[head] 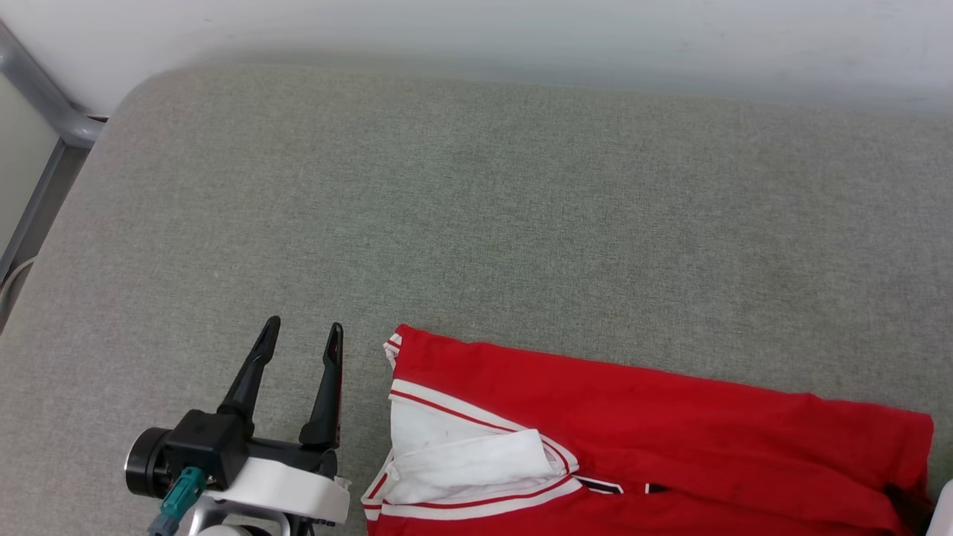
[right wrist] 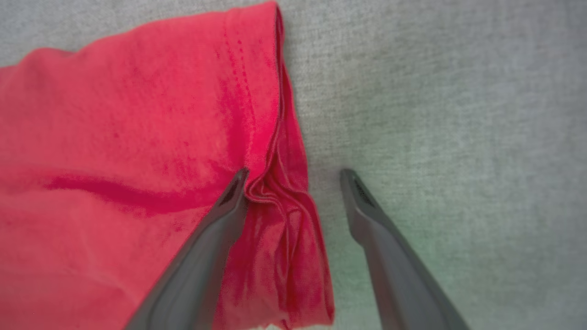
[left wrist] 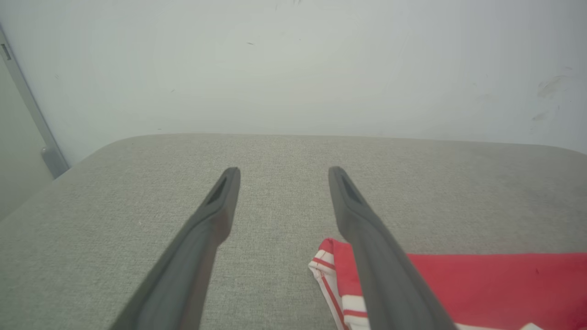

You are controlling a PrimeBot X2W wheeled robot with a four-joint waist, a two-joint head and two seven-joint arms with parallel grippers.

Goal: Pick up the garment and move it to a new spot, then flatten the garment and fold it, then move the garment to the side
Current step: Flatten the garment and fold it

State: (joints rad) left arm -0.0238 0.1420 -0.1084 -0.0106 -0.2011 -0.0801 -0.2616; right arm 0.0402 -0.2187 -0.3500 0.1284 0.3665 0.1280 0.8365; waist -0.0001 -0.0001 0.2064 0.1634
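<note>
The garment (head: 640, 432), a red jersey with a white sleeve and red-and-white striped trim, lies folded at the lower right of the grey cushion. My left gripper (head: 305, 333) stands open just left of its striped corner, nothing between the fingers. In the left wrist view that gripper (left wrist: 283, 170) hovers over bare cushion, and the garment's corner (left wrist: 481, 284) shows behind the right finger. In the right wrist view my right gripper (right wrist: 293, 172) is open and straddles the bunched red edge of the garment (right wrist: 137, 151); the left finger rests on the cloth, the right finger over bare cushion.
The grey fabric cushion (head: 476, 216) stretches wide to the left and back of the garment. A pale wall (head: 521, 37) runs behind it. A metal frame (head: 45, 97) stands at the far left corner.
</note>
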